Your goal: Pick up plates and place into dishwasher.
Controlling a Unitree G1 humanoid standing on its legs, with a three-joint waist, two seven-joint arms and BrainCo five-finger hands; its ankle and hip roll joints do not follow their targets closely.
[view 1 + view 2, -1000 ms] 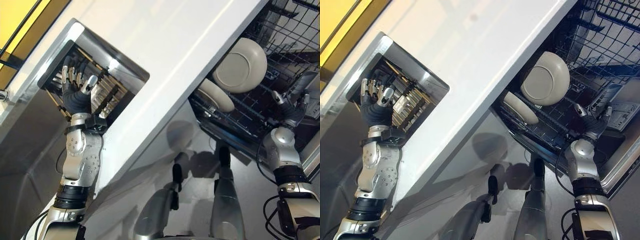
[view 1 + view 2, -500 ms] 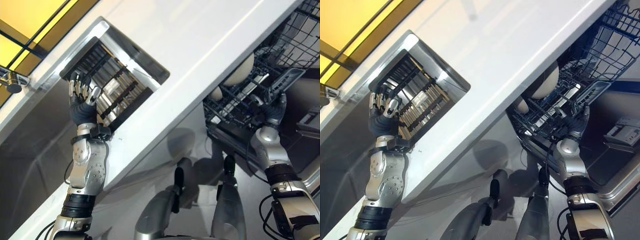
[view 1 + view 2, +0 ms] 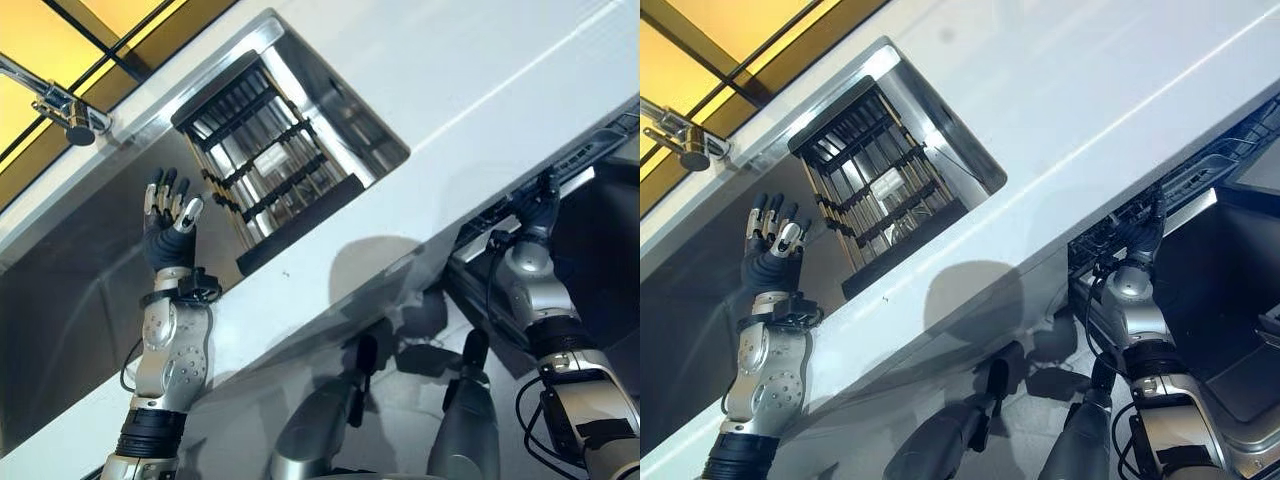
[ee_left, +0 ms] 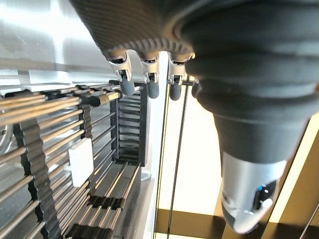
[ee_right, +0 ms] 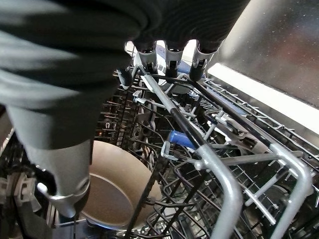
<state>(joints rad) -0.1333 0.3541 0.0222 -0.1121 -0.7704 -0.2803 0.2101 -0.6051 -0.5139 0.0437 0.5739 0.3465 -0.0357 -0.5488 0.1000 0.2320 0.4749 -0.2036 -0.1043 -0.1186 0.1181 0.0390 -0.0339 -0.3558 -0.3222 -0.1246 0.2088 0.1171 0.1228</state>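
Note:
A cream plate (image 5: 117,186) stands in the dark wire dishwasher rack (image 5: 219,164), seen past my right hand. That rack (image 3: 560,175) sits pushed in under the white counter (image 3: 450,70). My right hand (image 3: 541,207) is at the rack's front edge, its fingers (image 5: 167,57) straight against the top rail and its thumb hanging free. My left hand (image 3: 167,222) is raised and open, fingers spread, just left of the barred drying rack (image 3: 268,160) in the counter's recess. It holds nothing.
A metal faucet (image 3: 62,103) juts out at the upper left, above the left hand. The dishwasher's dark open door (image 3: 1215,300) lies below the rack at the right. A small white block (image 4: 81,161) sits on the drying rack's bars.
The dishwasher rack with its plates has slid in under the counter, my right hand following it. My left hand has come off the drying rack to its left. The head camera has shifted too.

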